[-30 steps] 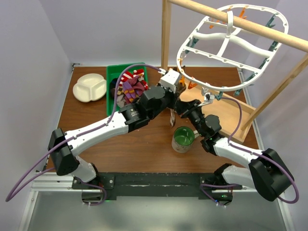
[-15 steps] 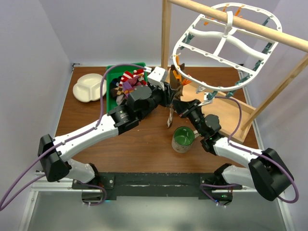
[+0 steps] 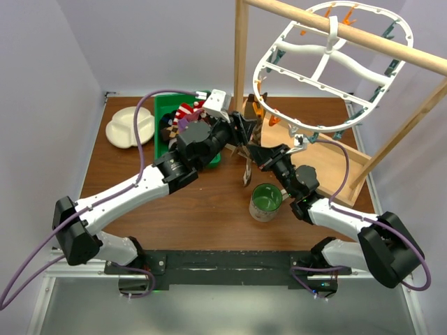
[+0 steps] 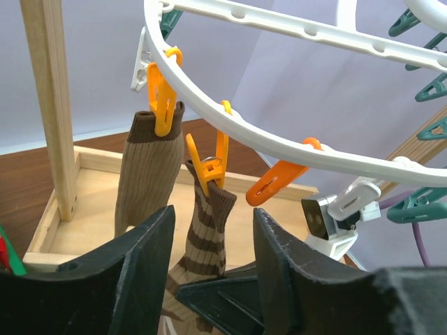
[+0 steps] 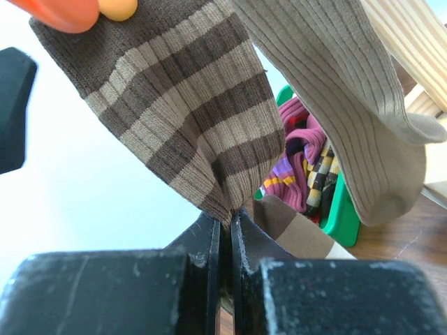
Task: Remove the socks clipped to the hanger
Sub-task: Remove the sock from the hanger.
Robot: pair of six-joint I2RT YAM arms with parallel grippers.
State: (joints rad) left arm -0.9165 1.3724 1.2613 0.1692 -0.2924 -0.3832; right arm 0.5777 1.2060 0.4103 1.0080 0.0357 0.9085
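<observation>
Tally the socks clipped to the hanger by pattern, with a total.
plain brown sock: 1
striped brown sock: 1
Total: 2

Bright, even light; soft shadows on table (image 3: 209, 209) (wrist views blurred at near edge).

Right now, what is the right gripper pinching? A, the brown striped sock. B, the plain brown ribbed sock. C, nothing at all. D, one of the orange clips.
A: in the right wrist view the right gripper is shut on the lower part of the brown striped sock, which hangs from an orange clip, while the plain ribbed sock hangs free beside it.
</observation>
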